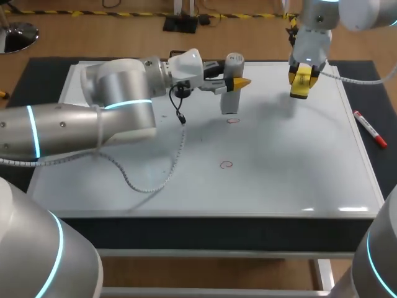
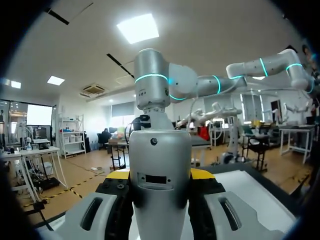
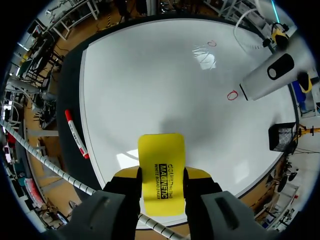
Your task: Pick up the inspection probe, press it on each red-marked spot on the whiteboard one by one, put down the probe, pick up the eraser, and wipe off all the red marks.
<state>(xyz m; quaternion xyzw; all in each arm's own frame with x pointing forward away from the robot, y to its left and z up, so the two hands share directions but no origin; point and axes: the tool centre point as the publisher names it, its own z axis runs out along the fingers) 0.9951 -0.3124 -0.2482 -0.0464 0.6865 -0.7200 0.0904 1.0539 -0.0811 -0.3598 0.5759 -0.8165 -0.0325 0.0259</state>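
Left claw (image 1: pixel 236 82) pinched the inspection probe (image 1: pixel 231 96) upright, tip at the far red mark (image 1: pixel 232 120) near the whiteboard's (image 1: pixel 279 180) far edge; contact unclear. Right claw (image 1: pixel 301 79) clamped the eraser (image 3: pixel 161 160) over the far right corner. The near mark (image 1: pixel 226 164) also unwiped: I judged probing underway, erasing left. Left wrist view showed no marks; right wrist view showed both.

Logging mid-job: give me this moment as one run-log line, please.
left gripper: shut on probe, tip by far red mark, contact unclear | right gripper: shut on eraser over whiteboard | near red mark: unwiped
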